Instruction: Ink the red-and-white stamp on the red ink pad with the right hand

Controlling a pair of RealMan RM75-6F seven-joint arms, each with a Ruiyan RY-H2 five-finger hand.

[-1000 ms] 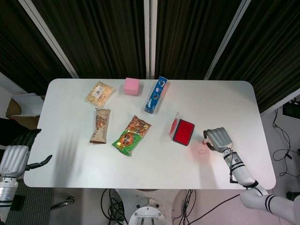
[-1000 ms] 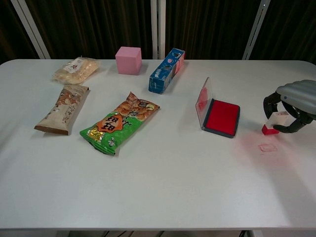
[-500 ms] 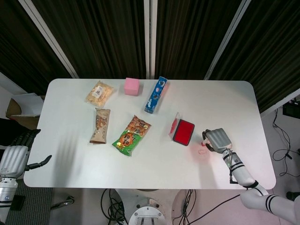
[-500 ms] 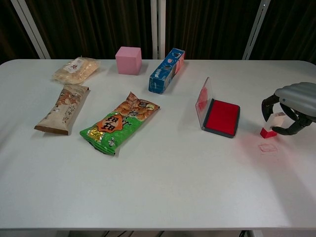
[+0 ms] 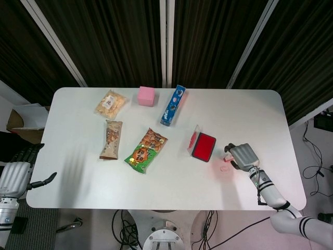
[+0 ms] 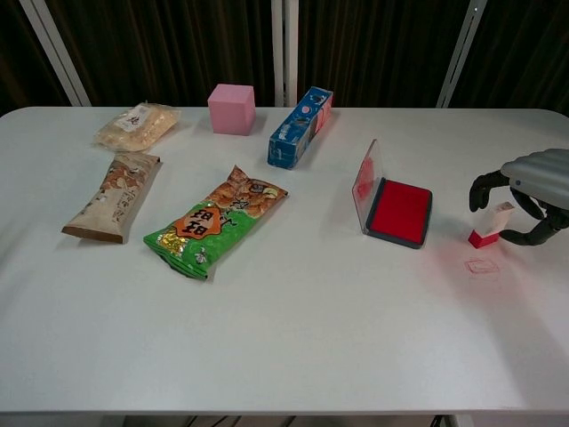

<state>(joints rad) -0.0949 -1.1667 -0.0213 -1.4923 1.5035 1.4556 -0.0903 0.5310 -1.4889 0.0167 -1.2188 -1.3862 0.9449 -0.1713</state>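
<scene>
**Operator:** Red-and-white stamp block [image 6: 490,226], report position.

**Hand:** It stands on the white table top [image 6: 293,302], red base down, tilted slightly. It sits under my right hand [image 6: 524,191], between my curled dark fingers [image 6: 481,189] and my thumb. In the chest view my fingers arch around it with small gaps on both sides. I cannot tell whether any fingertip touches it, so I cannot tell whether I hold it. In the head view my right hand [image 5: 240,155] leaves most of the stamp in sight.

**Operator:** Report the ink pad.

**Hand:** The open red ink pad in its dark tray [image 6: 399,212] lies just beyond my fingertips, toward the table's middle. Its clear lid [image 6: 364,184] stands upright on the far side from me. The stamp is near the pad but apart from it. A faint red square imprint [image 6: 481,266] marks the table just in front of the stamp, close to my thumb.

**Operator:** Report the other hand.

**Hand:** My left hand [image 5: 20,171] hangs off the opposite table edge, fingers apart, holding nothing.

**Operator:** List remaining items.

**Hand:** All lie well away from my right fingers, past the ink pad: a blue rectangular carton [image 6: 300,126], a pink cube [image 6: 231,108], a green-and-orange snack bag [image 6: 217,221], a brown snack packet [image 6: 115,195], and a clear bag of pale snacks [image 6: 138,124].
</scene>
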